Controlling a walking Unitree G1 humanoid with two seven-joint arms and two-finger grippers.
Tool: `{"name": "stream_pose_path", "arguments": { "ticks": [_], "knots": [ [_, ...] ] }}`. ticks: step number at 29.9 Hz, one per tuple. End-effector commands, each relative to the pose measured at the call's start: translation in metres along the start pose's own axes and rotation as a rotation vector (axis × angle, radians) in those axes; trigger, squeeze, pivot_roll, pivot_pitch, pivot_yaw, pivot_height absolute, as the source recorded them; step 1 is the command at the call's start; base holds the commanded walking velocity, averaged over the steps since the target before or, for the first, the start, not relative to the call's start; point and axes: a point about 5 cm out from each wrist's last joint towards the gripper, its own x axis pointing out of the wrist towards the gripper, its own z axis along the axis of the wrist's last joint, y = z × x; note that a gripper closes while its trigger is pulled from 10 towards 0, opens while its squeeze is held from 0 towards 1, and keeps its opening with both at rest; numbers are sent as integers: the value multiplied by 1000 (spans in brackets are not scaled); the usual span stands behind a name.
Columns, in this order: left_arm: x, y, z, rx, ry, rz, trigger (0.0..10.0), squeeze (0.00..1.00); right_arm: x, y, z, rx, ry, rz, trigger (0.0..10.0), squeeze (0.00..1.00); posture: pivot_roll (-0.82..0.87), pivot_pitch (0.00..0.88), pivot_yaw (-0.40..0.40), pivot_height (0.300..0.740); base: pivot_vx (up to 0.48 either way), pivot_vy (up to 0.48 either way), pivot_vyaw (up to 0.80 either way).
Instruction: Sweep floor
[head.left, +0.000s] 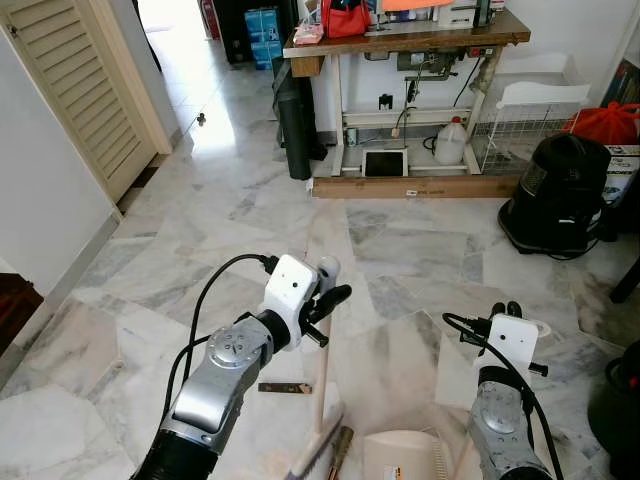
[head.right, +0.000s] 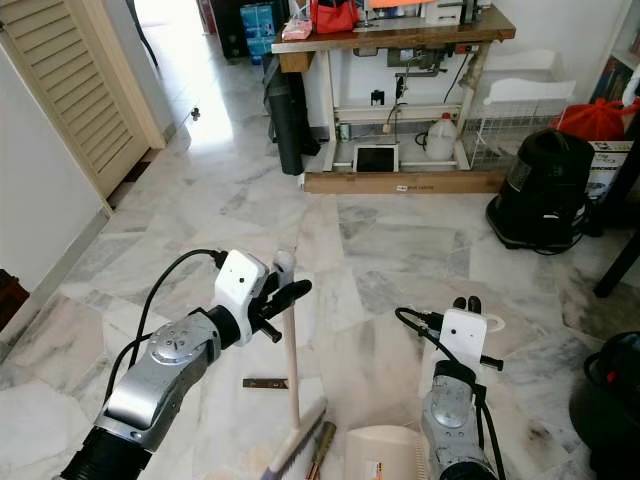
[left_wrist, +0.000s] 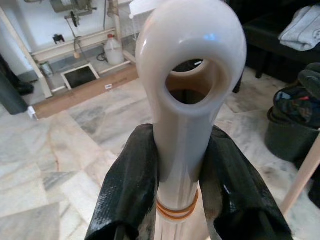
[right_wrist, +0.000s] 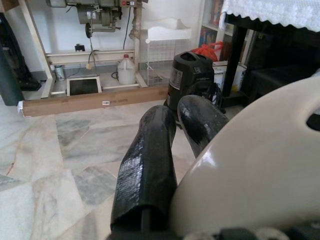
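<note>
The left hand (head.left: 328, 297) is raised over the grey-and-white marble floor (head.left: 420, 250), its 2 black fingers (left_wrist: 131, 185) pinching the top of a broom's pale wooden handle with a cream plastic hanging loop (left_wrist: 191, 80). In the left wrist view the fingers press on either side of the cream cap, just above a thin orange band. The handle (head.left: 322, 385) stands nearly upright and runs down to the broom head with dark bristles (head.left: 318, 455), which rests on the floor between the two arms.

The right hand (head.left: 506, 310) is lower and to the right, with its 2 fingers (right_wrist: 150, 165) pressed close together beside the curved cream plastic handle of a dustpan (right_wrist: 260, 165); I cannot tell for sure whether they grip it. The cream dustpan body (head.left: 405, 455) sits on the floor just beside the broom head. A small dark flat scrap (head.left: 284, 387) lies on the floor to the left of the broom handle.

Farther off stands a wooden sewing-machine counter on a white frame (head.left: 410, 40), carrying a red bag (head.left: 346, 18). Under it are a white plastic jug (head.left: 451, 142) and a white-framed dark panel (head.left: 385, 163), with a long brown cardboard tube (head.left: 415, 187) lying along the floor in front. A tall black roll (head.left: 293, 125) leans at the counter's left leg. To the right are a white wire rack (head.left: 520, 130) and a black canister vacuum cleaner (head.left: 558, 195). A beige louvred door (head.left: 75, 90) stands at the left wall.
</note>
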Motion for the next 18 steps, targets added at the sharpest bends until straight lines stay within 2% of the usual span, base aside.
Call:
{"name": "stream_pose_path", "arguments": {
  "ticks": [1,4,8,11,18],
  "knots": [
    [-4,5,1,49,-3,25,10000,0,0,4,2,-9,-12,22,10000,0,11,0,91,740,0,0,0],
    [-4,5,-4,67,16,24,10000,0,0,4,3,-11,-14,25,10000,0,5,0,85,740,0,0,0],
    [0,2,-17,115,89,6,10000,0,1,2,4,-16,-20,26,10000,0,-9,0,79,740,0,0,0],
    [5,-5,-29,124,145,-38,10000,0,2,0,5,-21,-28,23,10000,0,-21,0,76,740,0,0,0],
    [22,-20,-32,10,129,-27,10000,0,2,-6,5,-29,-34,13,10000,0,-39,2,68,740,0,0,0]
  ]
}}
